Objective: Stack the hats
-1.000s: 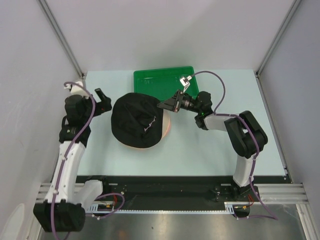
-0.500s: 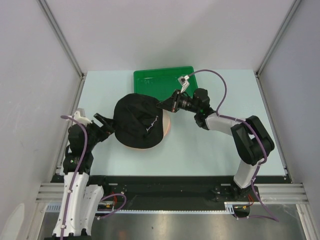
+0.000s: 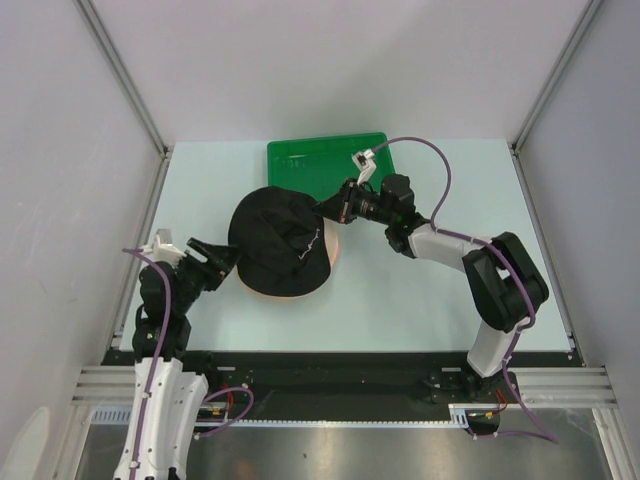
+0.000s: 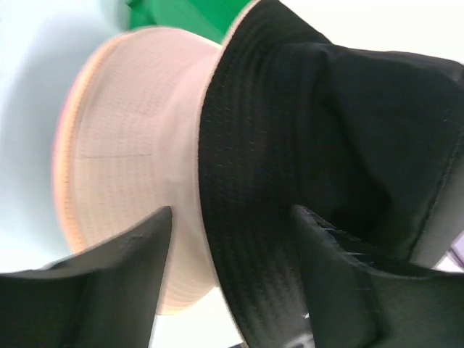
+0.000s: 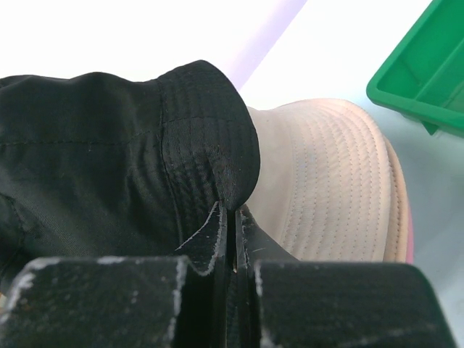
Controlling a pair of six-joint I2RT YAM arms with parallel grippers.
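Observation:
A black hat (image 3: pixel 275 235) lies over a beige hat (image 3: pixel 336 250) on the table; a thin pink edge shows under the beige one in the right wrist view. My right gripper (image 3: pixel 325 207) (image 5: pixel 233 217) is shut on the black hat's (image 5: pixel 109 145) far right brim, just above the beige hat (image 5: pixel 326 188). At the hat's near left side, my left gripper (image 3: pixel 230 260) (image 4: pixel 230 214) is open. The black hat's (image 4: pixel 246 203) brim runs between its fingers (image 4: pixel 130 268), with the beige hat (image 4: pixel 130 145) to the left.
A green tray (image 3: pixel 300 160) stands right behind the hats, its corner visible as the green tray (image 5: pixel 428 72) in the right wrist view. Grey walls close in the table on three sides.
My left arm has swung down and in to the hat's near left rim, and its jaws have narrowed around the black brim. The right gripper has stayed in place with the brim.

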